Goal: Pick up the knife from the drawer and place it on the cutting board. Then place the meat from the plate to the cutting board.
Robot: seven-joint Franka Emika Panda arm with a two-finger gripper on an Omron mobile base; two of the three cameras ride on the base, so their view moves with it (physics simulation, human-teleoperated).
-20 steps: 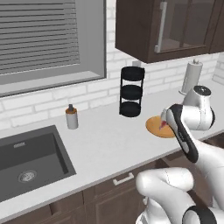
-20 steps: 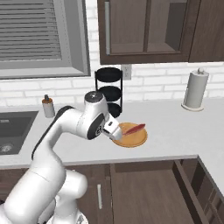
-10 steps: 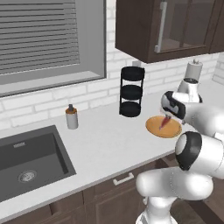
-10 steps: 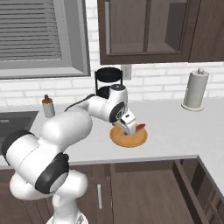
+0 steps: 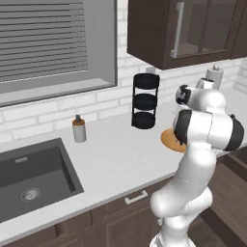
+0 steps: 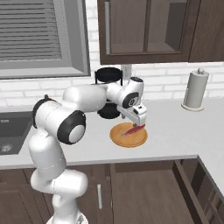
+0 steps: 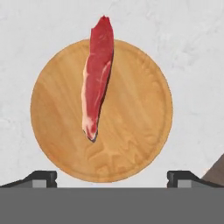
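- Meat (image 7: 98, 78) lies on the round plate (image 7: 140, 131) in the hand view, a long red strip with pale marbling, one tip past the rim.
- Plate shows smooth orange-tan wood grain on the pale speckled counter (image 6: 175, 131).
- Gripper (image 6: 139, 120) hangs just above the plate in the right base view, its fingertips (image 7: 41, 177) spread wide apart, holding nothing.

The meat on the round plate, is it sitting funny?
A little. The meat lies off-centre on the plate, and one pointed end pokes past the rim over the counter. Nothing is spilled or broken.
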